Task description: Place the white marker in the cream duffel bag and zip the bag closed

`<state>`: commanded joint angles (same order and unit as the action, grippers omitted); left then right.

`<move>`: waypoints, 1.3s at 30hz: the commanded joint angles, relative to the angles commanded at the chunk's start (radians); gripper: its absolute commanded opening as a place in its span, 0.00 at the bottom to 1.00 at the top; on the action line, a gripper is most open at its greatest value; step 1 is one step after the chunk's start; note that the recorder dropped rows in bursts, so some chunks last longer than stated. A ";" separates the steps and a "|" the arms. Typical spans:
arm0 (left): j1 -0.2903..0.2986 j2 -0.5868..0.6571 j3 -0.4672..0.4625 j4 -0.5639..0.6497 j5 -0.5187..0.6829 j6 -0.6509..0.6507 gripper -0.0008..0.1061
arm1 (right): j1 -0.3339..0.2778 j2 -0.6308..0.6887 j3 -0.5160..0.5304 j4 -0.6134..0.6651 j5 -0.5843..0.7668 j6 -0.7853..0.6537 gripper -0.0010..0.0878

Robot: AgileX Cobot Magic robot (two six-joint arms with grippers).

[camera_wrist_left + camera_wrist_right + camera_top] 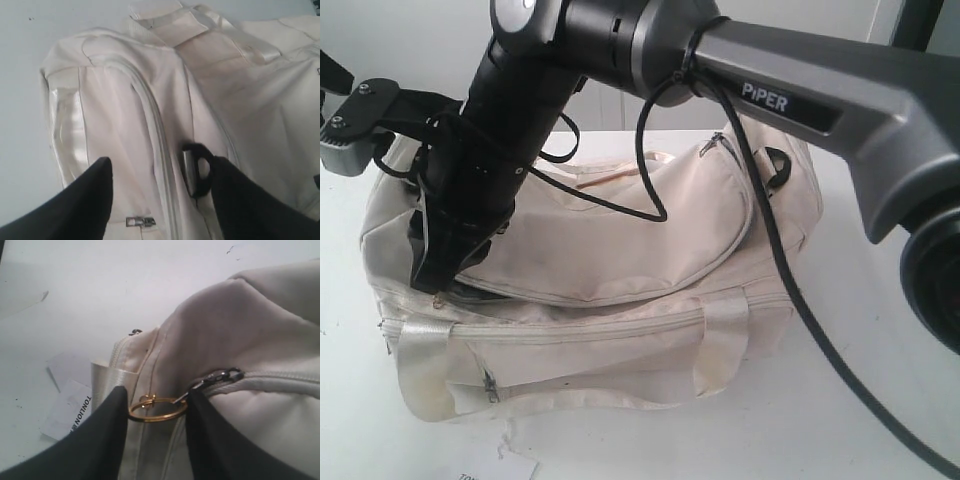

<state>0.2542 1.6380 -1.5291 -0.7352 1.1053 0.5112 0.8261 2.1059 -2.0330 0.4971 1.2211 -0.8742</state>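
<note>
R claw pinches zip ring on bag.

1. "PiPER": white lettering, one line, on a dark panel set into the side of the grey arm link that crosses the upper part of the exterior view.

2. "TONLION": black capitals, running along one edge of a white paper tag that lies on the surface just beside the cream duffel bag, right wrist view. What look like Chinese characters follow; the rest is cut off.

3. Small dark print on a white paper slip at the lower edge of the exterior view: too small to read.
</note>
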 joint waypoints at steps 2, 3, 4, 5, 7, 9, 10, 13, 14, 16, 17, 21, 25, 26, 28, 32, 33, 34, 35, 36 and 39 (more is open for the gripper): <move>0.000 -0.031 0.061 -0.001 0.000 0.000 0.58 | 0.000 0.000 0.000 0.000 0.000 0.000 0.01; 0.000 -0.045 0.094 -0.006 -0.009 0.005 0.58 | 0.000 0.000 0.000 0.000 0.000 0.000 0.01; 0.000 -0.055 0.126 -0.009 -0.025 0.012 0.58 | 0.000 0.000 0.000 0.000 0.000 0.000 0.01; 0.000 -0.063 0.156 -0.014 -0.049 0.012 0.58 | 0.000 0.000 0.000 0.000 0.000 0.000 0.01; 0.000 -0.075 0.204 -0.039 -0.092 0.025 0.58 | 0.000 0.000 0.000 0.000 0.000 0.000 0.01; 0.000 -0.077 0.244 -0.083 -0.103 0.066 0.59 | 0.000 0.000 0.000 0.000 0.000 0.000 0.01; 0.000 -0.077 0.258 -0.103 -0.103 0.082 0.59 | 0.000 0.000 0.000 0.000 0.000 0.000 0.01; -0.019 -0.077 0.298 -0.140 -0.124 0.130 0.64 | 0.000 0.000 0.000 0.002 0.000 0.000 0.01; -0.033 -0.077 0.308 -0.131 -0.137 0.135 0.65 | 0.000 0.000 0.000 0.004 0.000 0.000 0.01; -0.063 -0.077 0.325 -0.116 -0.160 0.141 0.65 | 0.000 0.000 0.000 0.004 0.000 0.000 0.01; -0.079 -0.077 0.334 -0.117 -0.174 0.146 0.65 | 0.000 0.000 0.000 0.004 0.000 0.000 0.01; -0.125 -0.077 0.368 -0.105 -0.264 0.150 0.65 | 0.000 0.000 0.000 0.006 0.000 0.008 0.01; -0.139 -0.071 0.386 -0.107 -0.308 0.150 0.65 | 0.000 0.000 0.000 0.006 0.000 0.008 0.01; -0.139 -0.068 0.388 -0.115 -0.313 0.148 0.65 | 0.000 0.000 0.000 0.006 0.000 0.011 0.01; -0.139 -0.056 0.388 -0.121 -0.313 0.146 0.65 | 0.000 0.000 0.000 0.006 0.000 0.015 0.01; -0.139 -0.021 0.388 -0.147 -0.314 0.146 0.64 | 0.000 0.000 0.000 0.006 0.000 0.015 0.01; -0.139 -0.013 0.388 -0.155 -0.321 0.146 0.63 | 0.000 0.000 0.000 0.006 0.000 0.015 0.01; -0.139 -0.007 0.388 -0.155 -0.329 0.146 0.60 | 0.000 0.000 0.000 0.006 0.000 0.015 0.01; -0.139 -0.003 0.388 -0.155 -0.331 0.146 0.56 | 0.000 0.000 0.000 0.006 0.000 0.015 0.01; -0.139 0.002 0.388 -0.155 -0.331 0.150 0.51 | 0.000 0.000 0.000 0.006 0.000 0.015 0.01; -0.139 0.008 0.388 -0.155 -0.331 0.174 0.26 | 0.000 0.000 0.000 0.006 0.000 0.016 0.01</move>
<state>0.1154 1.6456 -1.1409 -0.8904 0.7748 0.6851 0.8261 2.1059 -2.0330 0.5029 1.2211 -0.8586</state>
